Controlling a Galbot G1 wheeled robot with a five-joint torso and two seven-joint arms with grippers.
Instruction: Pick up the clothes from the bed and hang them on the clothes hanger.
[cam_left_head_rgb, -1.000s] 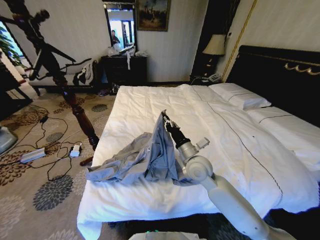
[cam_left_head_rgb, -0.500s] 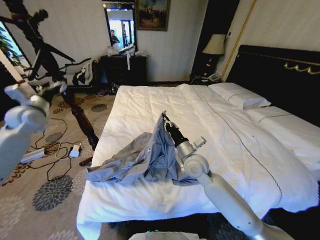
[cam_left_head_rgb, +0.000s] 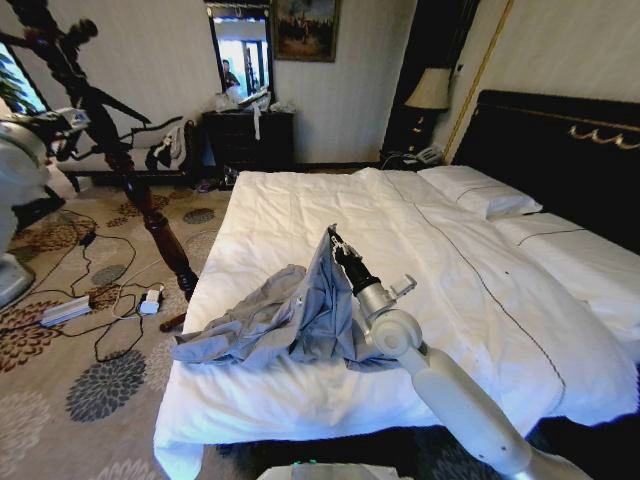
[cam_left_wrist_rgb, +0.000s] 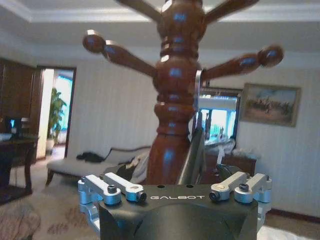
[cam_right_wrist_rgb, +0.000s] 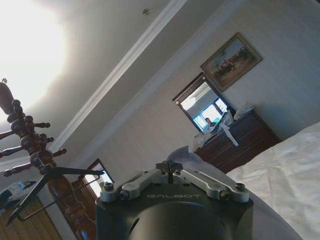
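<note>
Bed (cam_left_head_rgb: 330, 215): very wide, white duvet, black gold-trimmed headboard at 2 o'clock in the head view, white pillows (cam_left_head_rgb: 480, 190) below it.

Coat stand (cam_left_head_rgb: 110, 150): dark reddish turned wood, standing on the patterned carpet off the bed's 9 o'clock side; its knobbed pegs spread at the top in the left wrist view (cam_left_wrist_rgb: 175, 85).

Grey-blue shirt (cam_left_head_rgb: 280, 320): crumpled on the duvet near the foot of the bed, toward 7 o'clock of the mattress. One fold is drawn up into a peak; the remainder lies in crumpled folds, a sleeve trailing toward 8 o'clock.

Right gripper (cam_left_head_rgb: 338, 245): at the shirt's peak, arm rising from 5 o'clock. Its fingers (cam_right_wrist_rgb: 169, 166) are pressed together, pinching the raised fabric, which shows as a pale fold at the fingertips in the right wrist view.

Clothes hanger (cam_left_head_rgb: 125, 108): slim, black, straight-armed, against the coat stand's upper post, tilted. In the left wrist view its dark arm (cam_left_wrist_rgb: 192, 155) runs between the finger mounts, the silvery hook (cam_left_wrist_rgb: 198, 87) lying against the post.

Left gripper (cam_left_head_rgb: 62, 124): raised at 10 o'clock, just beside the coat stand. Its fingers stand apart and do not clamp the hanger.
</note>
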